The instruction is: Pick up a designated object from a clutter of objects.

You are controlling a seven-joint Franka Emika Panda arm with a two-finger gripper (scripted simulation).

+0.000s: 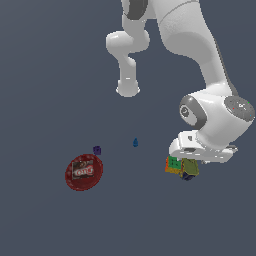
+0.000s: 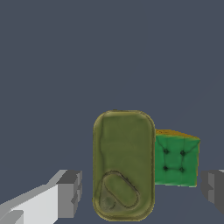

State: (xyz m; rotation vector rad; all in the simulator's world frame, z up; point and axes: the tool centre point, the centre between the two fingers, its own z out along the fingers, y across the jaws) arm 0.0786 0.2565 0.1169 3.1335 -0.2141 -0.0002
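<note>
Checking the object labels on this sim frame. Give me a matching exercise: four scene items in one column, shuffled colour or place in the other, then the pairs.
Items:
1. can
2. multicoloured cube
3. labelled disc
4. drop-shaped piece

Descriptions:
A. dark red, farthest toward the exterior view's left
B. small and blue, alone between the disc and the arm
C. olive-green top, lying between the open claw fingers
D. green face showing, right beside the can

Pairs: 1-C, 2-D, 3-A, 4-B
</note>
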